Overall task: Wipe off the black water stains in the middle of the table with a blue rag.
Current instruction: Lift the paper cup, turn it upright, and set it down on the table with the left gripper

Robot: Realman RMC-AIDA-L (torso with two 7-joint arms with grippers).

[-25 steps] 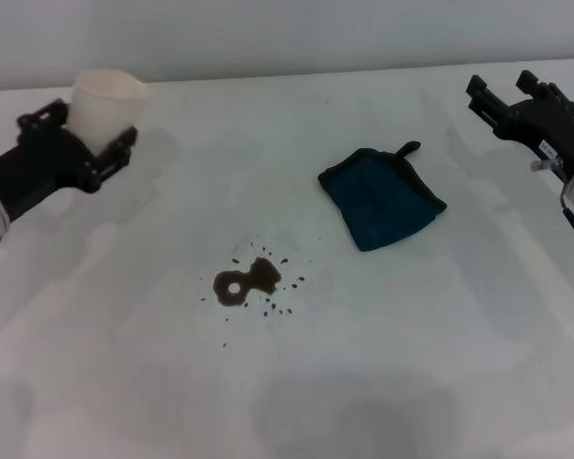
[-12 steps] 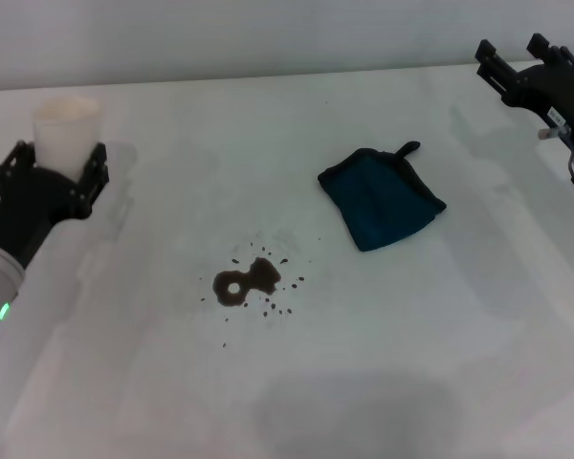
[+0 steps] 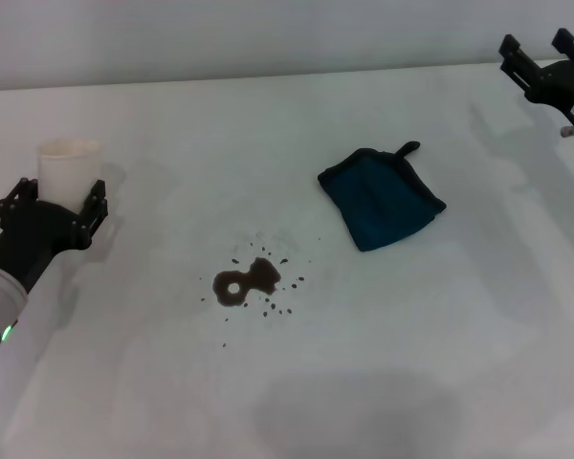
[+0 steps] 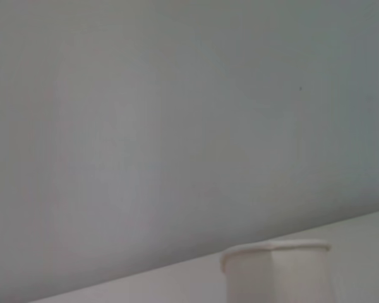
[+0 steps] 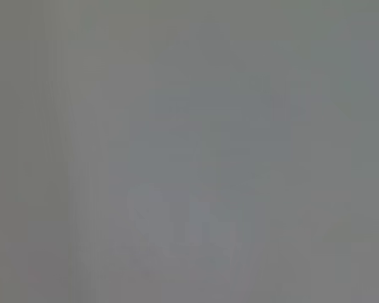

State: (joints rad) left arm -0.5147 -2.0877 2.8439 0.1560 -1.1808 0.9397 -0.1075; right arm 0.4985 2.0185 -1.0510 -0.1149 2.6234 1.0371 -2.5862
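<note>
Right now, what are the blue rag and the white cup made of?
The blue rag looks like soft woven cloth: matte, creased, with black stitched edging and a loop. The white cup in the left gripper looks like paper, matte with a thin rolled rim, though plastic is possible.

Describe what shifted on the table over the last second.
The left claw, shut on the white paper cup, carried it toward the robot's left table edge. The right claw withdrew toward the far right corner. The dark teal-blue folded rag and brown-black liquid stain stayed put.
</note>
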